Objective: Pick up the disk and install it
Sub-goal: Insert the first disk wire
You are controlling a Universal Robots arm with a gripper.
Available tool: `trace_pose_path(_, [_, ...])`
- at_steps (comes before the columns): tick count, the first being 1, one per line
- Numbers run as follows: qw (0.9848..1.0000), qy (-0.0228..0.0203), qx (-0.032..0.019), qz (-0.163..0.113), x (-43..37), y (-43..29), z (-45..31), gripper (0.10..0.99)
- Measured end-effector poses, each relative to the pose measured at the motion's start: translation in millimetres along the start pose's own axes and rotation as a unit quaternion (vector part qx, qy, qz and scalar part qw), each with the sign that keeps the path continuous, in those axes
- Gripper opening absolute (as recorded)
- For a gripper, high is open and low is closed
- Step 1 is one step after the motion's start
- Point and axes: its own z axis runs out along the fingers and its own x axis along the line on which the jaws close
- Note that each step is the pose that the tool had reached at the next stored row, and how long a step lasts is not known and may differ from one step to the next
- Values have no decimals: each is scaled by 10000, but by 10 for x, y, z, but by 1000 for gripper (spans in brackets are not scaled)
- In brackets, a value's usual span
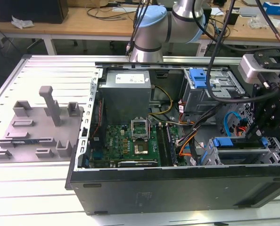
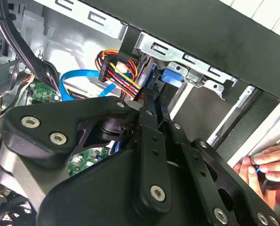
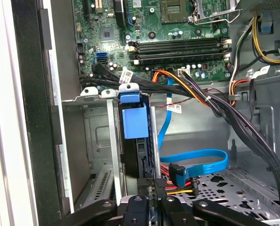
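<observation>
We see the claw (image 3: 152,190) down in the open computer case (image 1: 177,188), near the corner at the exterior view's right. Its black fingers (image 3: 160,194) sit close together, pinching the edge of the disk (image 3: 136,141) – the drive with the blue frame. The disk stands on edge in a slot of the grey drive cage (image 3: 100,141), beside the green board (image 3: 177,37), its long axis running into the slot (how deep, we cannot tell). A person's hand (image 2: 265,169) rests at the case's outer wall – shown in the second wrist view.

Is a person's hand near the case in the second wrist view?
Yes: a hand shows just outside the case, its fingertips pinched together by the outer edge.
</observation>
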Motion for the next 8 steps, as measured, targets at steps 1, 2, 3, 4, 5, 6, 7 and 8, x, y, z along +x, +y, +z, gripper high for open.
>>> trace_pose_path(1, [10000, 0, 0, 0, 0, 0, 1, 169])
trace_pose_path(2, [10000, 0, 0, 0, 0, 0, 4, 169])
trace_pose_path(3, [10000, 0, 0, 1, 0, 0, 5, 169])
trace_pose_path(4, [10000, 0, 0, 0, 0, -1, 7, 169])
trace_pose_path(5, [10000, 0, 0, 0, 0, -1, 7, 169])
trace_pose_path(6, [10000, 0, 0, 0, 0, -2, 9, 169])
trace_pose_path(7, [10000, 0, 0, 0, 0, -3, 12, 169])
trace_pose_path(8, [10000, 0, 0, 0, 0, -4, 13, 169])
